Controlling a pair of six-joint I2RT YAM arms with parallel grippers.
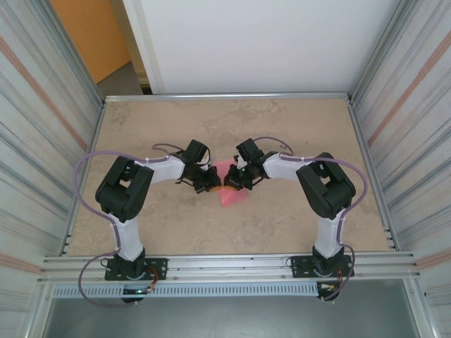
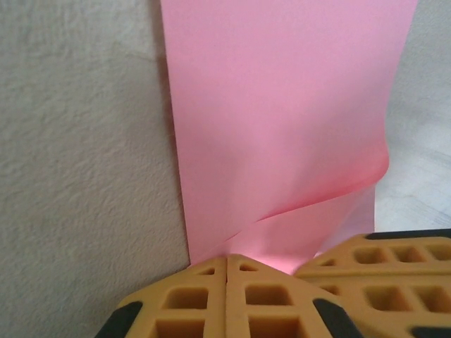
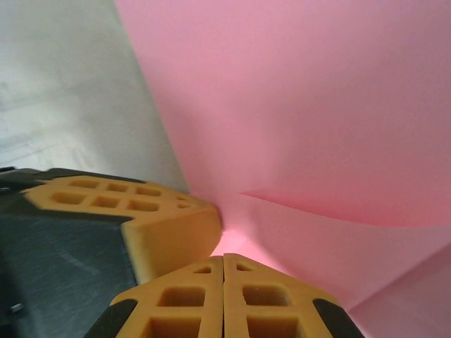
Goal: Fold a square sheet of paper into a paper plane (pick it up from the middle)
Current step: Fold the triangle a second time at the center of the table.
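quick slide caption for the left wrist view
Left gripper pinching the curled pink sheet of paper, the right gripper's fingers alongside.

The right hand, jaws together, pinches the pink paper.

Beige tabletop; corrugated side walls; orange door; white panel.

The square sheet of paper sits about mid-desk, right between the two arms. The left end effector comes in from the left and the right end effector from the right. Their tips are just beside each other, both pinched on the sheet's middle. The rest of the sheet sticks out behind the tips and toward the near edge.
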